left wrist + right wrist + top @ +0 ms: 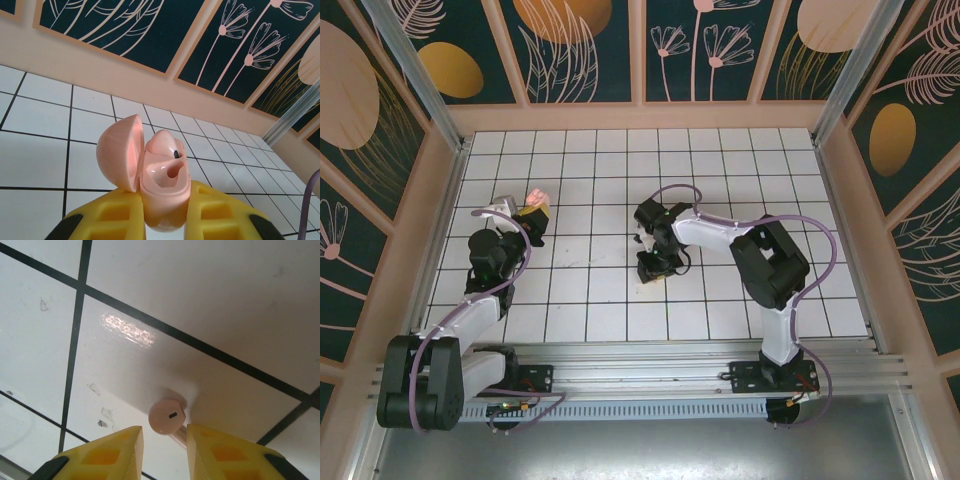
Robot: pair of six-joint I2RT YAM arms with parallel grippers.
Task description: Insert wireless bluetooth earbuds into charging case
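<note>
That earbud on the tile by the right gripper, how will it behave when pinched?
The earbud looks glossy and rounded, so it may slip out of the right gripper. Its thin stem probably makes it pivot rather than roll far. Small beside the fingers, it is likely very light.

Robot test booth here: white tiled floor, flower-painted wall panels, metal rail carrying two arms.

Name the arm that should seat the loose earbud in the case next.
Right. The right gripper straddles the loose earbud on the tile, while the left gripper is busy holding the open charging case.
</note>
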